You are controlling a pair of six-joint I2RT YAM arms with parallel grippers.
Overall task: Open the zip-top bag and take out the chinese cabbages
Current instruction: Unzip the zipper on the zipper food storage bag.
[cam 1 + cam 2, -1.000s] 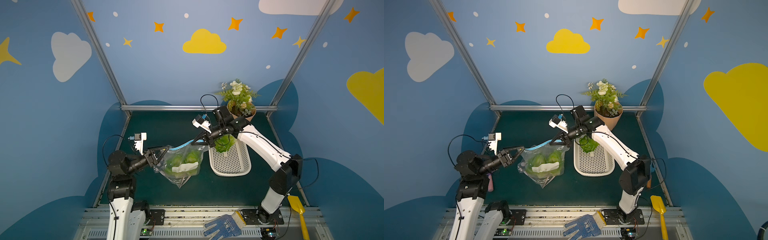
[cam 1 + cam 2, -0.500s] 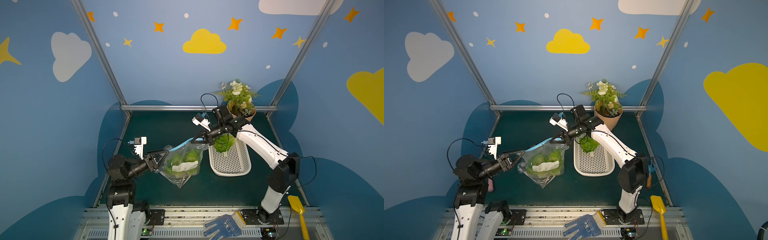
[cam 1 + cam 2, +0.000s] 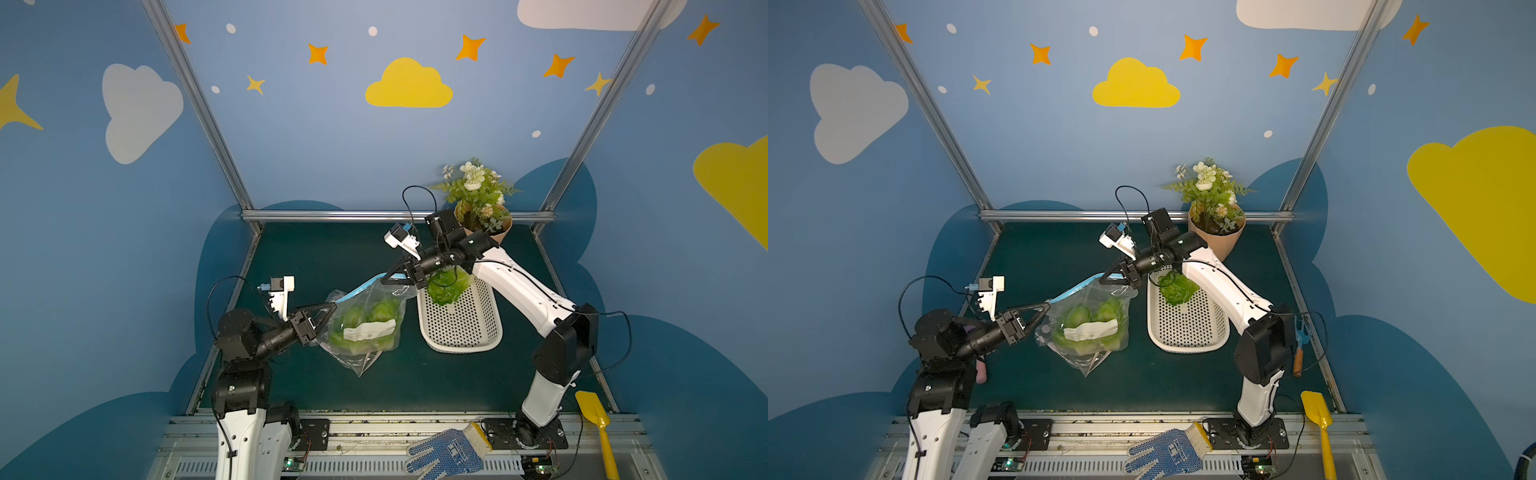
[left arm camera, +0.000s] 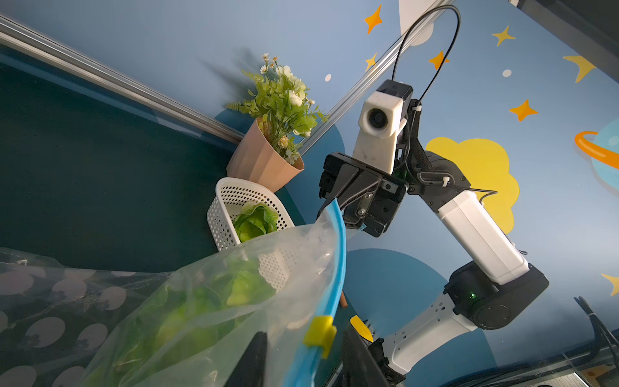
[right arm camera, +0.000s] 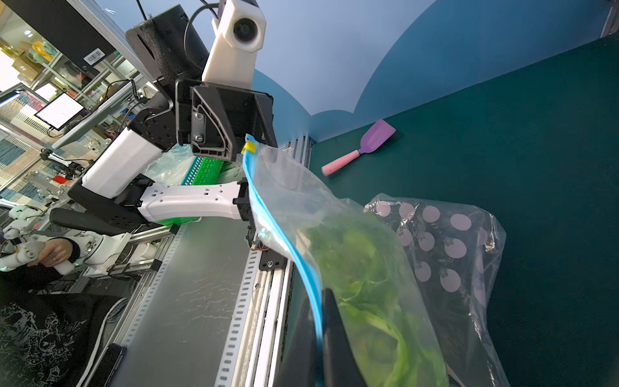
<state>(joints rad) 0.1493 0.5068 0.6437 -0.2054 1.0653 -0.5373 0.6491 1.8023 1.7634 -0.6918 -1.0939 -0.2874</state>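
The clear zip-top bag [image 3: 365, 332] [image 3: 1088, 336] hangs above the green mat, stretched between both grippers by its blue zip strip [image 4: 340, 254]. Two chinese cabbages [image 3: 353, 318] [image 3: 1077, 316] sit inside it behind a white label. Another cabbage [image 3: 446, 286] [image 4: 256, 222] lies in the white perforated basket [image 3: 461, 349] [image 3: 1187, 349]. My right gripper [image 3: 385, 281] [image 5: 320, 295] is shut on the strip's far end. My left gripper [image 3: 333, 306] [image 4: 301, 338] straddles the near end at the yellow slider [image 4: 320, 331] [image 5: 249, 146], with its fingers still apart on both sides.
A potted white-flowered plant [image 3: 478, 208] stands at the back right behind the basket. A spotted clear bag [image 5: 445, 241] lies on the mat under the zip-top bag. A pink-handled purple spatula [image 5: 361, 147] lies at the left, a yellow shovel [image 3: 594, 415] and a blue glove [image 3: 444, 453] at the front.
The left gripper's jaws have narrowed around the slider end of the strip and its tips have shifted slightly towards the bag. The right gripper keeps its hold.
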